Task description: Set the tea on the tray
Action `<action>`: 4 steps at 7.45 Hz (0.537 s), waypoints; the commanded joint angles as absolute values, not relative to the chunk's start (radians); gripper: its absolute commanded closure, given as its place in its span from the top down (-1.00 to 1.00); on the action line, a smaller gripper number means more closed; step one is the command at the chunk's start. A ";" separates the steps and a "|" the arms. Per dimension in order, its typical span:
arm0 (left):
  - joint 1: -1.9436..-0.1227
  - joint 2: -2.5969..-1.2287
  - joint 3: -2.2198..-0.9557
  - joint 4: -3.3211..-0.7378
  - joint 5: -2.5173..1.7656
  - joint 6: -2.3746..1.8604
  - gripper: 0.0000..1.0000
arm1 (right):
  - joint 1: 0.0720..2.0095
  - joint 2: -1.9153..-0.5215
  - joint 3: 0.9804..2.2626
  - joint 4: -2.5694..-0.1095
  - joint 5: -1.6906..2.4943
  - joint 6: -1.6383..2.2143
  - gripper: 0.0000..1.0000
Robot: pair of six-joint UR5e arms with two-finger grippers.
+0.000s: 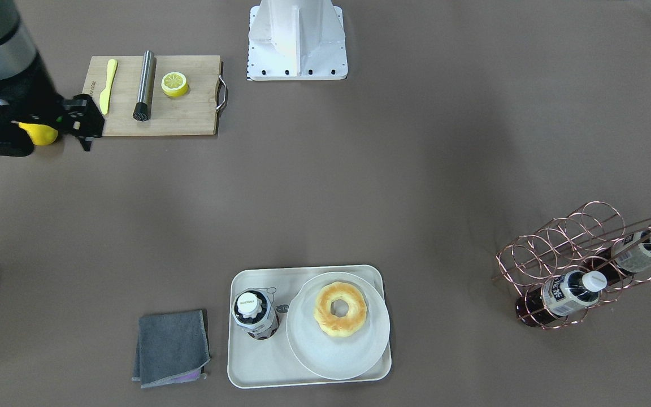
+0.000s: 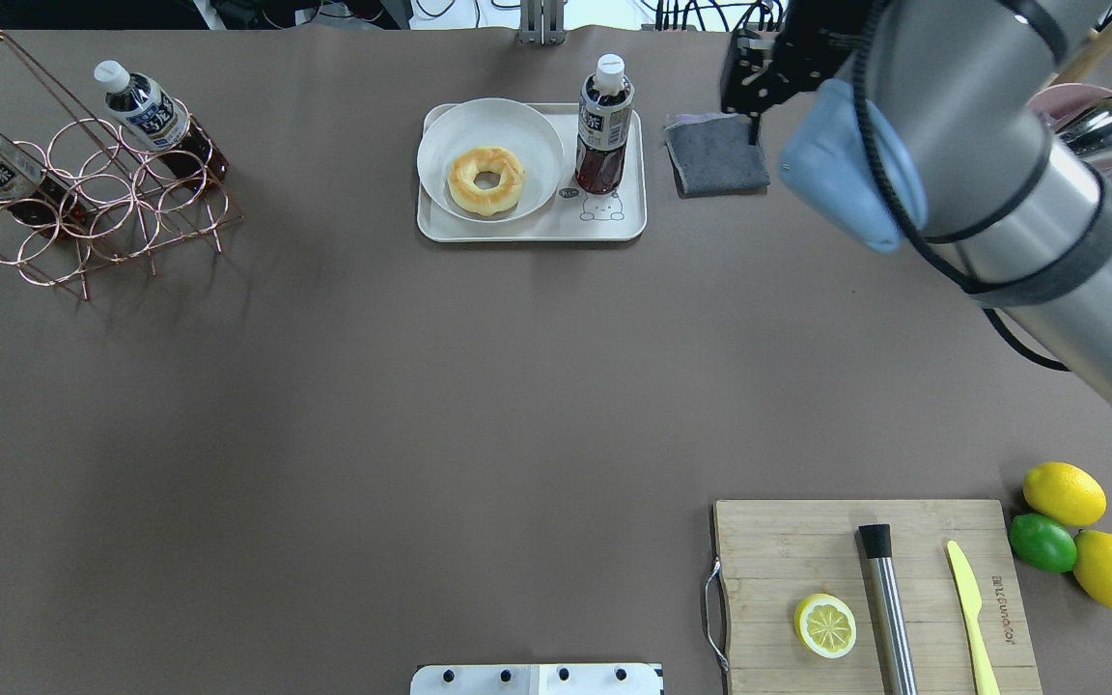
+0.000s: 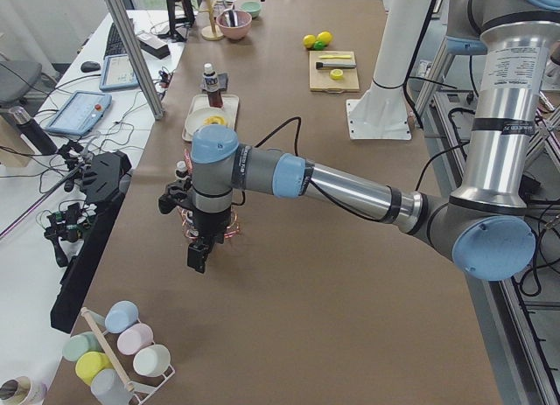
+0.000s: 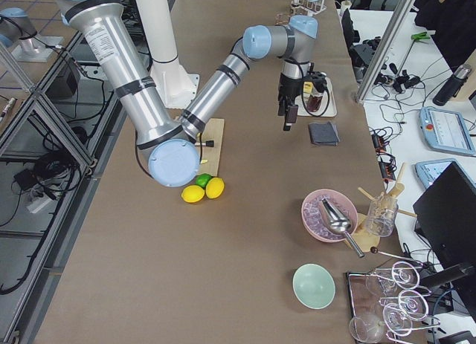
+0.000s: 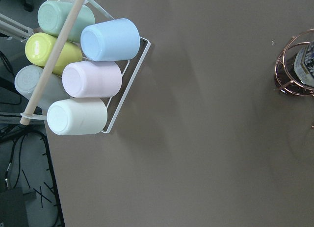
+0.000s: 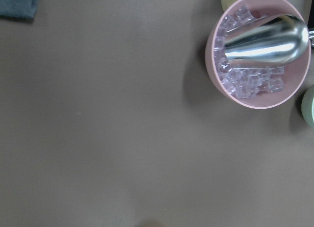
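Observation:
One tea bottle stands upright on the cream tray, beside a round plate with a doughnut. It also shows in the front view on the tray. Two more tea bottles lie in a copper wire rack at the far left. My right gripper hangs above bare table between the grey cloth and the pink bowl, right of the tray, looks open, and holds nothing. My left gripper shows only in the exterior left view, above the table near the rack; I cannot tell whether it is open or shut.
A grey cloth lies right of the tray. A wooden board holds a lemon half, a steel muddler and a yellow knife; lemons and a lime lie beside it. A pink bowl of ice and a cup rack stand at the table ends.

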State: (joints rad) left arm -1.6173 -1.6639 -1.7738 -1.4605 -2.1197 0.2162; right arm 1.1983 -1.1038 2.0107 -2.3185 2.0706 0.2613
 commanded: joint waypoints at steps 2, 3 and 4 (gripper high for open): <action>-1.618 -1.658 -1.763 -1.463 -2.151 0.216 0.96 | 1.443 -1.400 1.970 -2.114 2.202 -0.093 1.00; -1.617 -1.660 -1.761 -1.463 -2.151 0.216 0.96 | 1.544 -1.443 1.900 -2.102 2.242 -0.250 1.00; -1.617 -1.660 -1.759 -1.462 -2.152 0.216 0.96 | 1.624 -1.471 1.841 -2.095 2.255 -0.358 1.00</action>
State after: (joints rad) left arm -1.6179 -1.6593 -1.7619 -1.4632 -2.1502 0.2163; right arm 1.4732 -1.3968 1.9377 -2.1231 2.2089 -0.1375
